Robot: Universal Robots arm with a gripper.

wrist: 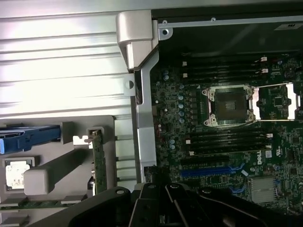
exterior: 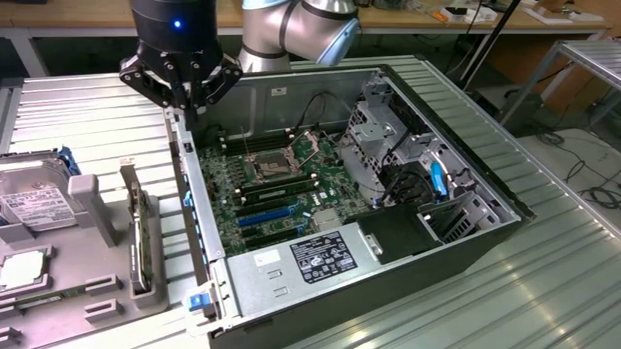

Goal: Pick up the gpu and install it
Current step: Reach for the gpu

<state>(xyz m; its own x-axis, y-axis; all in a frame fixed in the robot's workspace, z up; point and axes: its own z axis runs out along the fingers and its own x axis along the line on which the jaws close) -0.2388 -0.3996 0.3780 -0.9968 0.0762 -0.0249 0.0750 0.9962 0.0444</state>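
The gpu [exterior: 137, 231] stands on edge in a slot of the grey holder [exterior: 94, 211] at the exterior view's left, beside the open computer case [exterior: 466, 218]; in the wrist view the gpu [wrist: 98, 163] is a thin green strip. My gripper [exterior: 186, 107] hangs above the case's left wall near its far corner, well behind the gpu and apart from it. The fingers [wrist: 156, 203] look shut with nothing between them. Inside the case lies the motherboard [exterior: 291, 156] with a blue slot [exterior: 264, 214], seen as the blue slot [wrist: 213, 171] in the wrist view.
A silver hard drive [exterior: 34, 198] with a white label, a processor chip [exterior: 19, 270] and a memory stick [exterior: 43, 297] rest on the holder. The power supply [exterior: 325, 256] and drive cage [exterior: 374, 138] stand inside the case. Ribbed metal tabletop [exterior: 87, 116] surrounds it.
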